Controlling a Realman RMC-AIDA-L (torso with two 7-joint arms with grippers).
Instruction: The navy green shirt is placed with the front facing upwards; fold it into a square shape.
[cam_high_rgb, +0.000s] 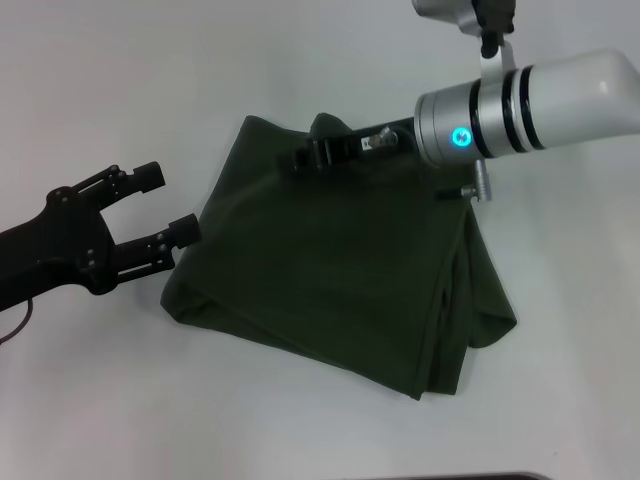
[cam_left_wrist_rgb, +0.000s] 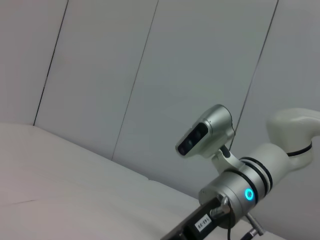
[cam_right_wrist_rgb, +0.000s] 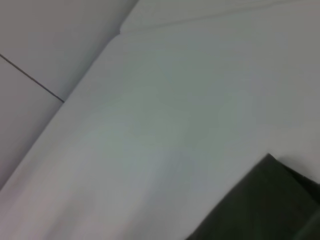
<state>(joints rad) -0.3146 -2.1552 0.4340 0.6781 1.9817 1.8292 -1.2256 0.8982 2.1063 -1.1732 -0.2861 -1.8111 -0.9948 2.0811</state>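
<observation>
White counter (cam_high_rgb: 110, 400) runs out on every side, with pale wall panels (cam_left_wrist_rgb: 150, 75) behind it, and on it lies the navy green shirt (cam_high_rgb: 330, 290), folded over on itself into a rough, slightly skewed block. No lettering shows on the upper face. The folded layers show stacked along the right-hand edge and bulge out at the near right corner. It looks close to a square but not tidy; I'd say the folds are mostly made and what remains is trimming the shape.

On the left, the left gripper (cam_high_rgb: 172, 204) is raised well above the counter just beside the shirt's left edge. Its jaws are spread wide, one finger up and away, the other with its tip above the cloth's border. Nothing is between them. That spread, above the cloth's level, suggests it is either ready to take that edge or clear of it; I can't tell which.

Over the far edge of the shirt, the right gripper (cam_high_rgb: 325, 155) reaches in from the right, its black fingers lying right over a small raised hump of cloth at the top border. Whether those jaws are pinching that fold or merely resting above it I cannot tell, since dark fingers and dark cloth run together. The right wrist camera shows only a corner of the shirt (cam_right_wrist_rgb: 265, 205) against bare counter.

So the shirt lies between the two grippers, its left border below the left jaws, its far border under the right ones.
</observation>
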